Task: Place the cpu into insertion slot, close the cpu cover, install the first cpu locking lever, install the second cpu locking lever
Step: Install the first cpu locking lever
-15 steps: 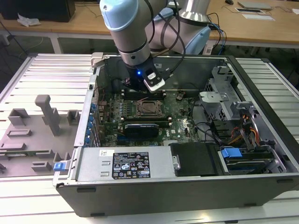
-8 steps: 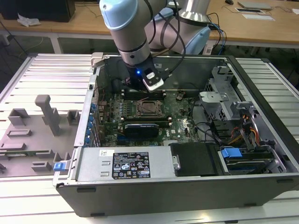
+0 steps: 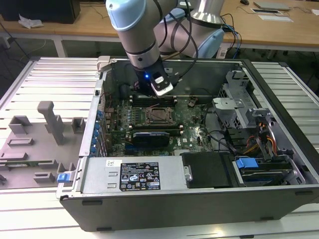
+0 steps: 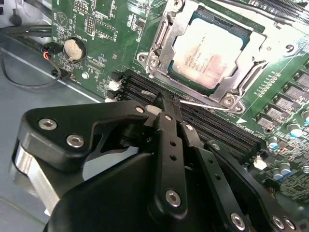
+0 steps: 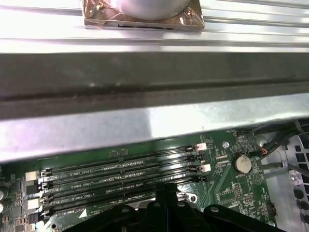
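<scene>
Over the memory slots (image 4: 217, 128), gripper (image 4: 168, 101) held with jaws pinched together, tips beside a thin locking lever (image 4: 203, 104), cpu (image 4: 207, 48) seated under the lowered cpu cover (image 4: 161, 48).

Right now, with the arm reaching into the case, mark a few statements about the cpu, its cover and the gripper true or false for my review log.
1. The cpu sits in the insertion slot. True.
2. The cpu cover stands raised. False: it lies flat, framing the chip.
3. The gripper has its fingers spread wide. False: they are shut together, tips beside a thin metal lever at the socket's edge.
4. Long black memory slots run alongside the socket. True.
</scene>
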Robot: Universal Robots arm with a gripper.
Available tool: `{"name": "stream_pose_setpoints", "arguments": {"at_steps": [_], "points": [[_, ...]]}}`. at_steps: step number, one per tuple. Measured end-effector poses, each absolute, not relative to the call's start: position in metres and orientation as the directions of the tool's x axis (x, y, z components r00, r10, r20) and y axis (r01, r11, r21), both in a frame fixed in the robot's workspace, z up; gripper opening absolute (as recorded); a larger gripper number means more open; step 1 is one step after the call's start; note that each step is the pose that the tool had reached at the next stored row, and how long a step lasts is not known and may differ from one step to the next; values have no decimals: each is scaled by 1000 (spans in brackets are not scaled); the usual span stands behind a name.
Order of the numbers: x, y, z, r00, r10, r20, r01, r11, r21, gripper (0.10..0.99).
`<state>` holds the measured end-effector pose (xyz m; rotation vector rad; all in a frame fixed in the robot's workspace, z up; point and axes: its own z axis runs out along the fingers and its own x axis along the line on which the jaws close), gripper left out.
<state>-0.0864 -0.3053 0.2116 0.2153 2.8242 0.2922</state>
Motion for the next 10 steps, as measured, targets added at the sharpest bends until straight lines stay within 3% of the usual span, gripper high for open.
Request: {"name": "stream_pose_setpoints", "arguments": {"at_steps": [10], "points": [[-88, -301, 210, -932, 237, -272, 179, 959, 221, 106]]}}
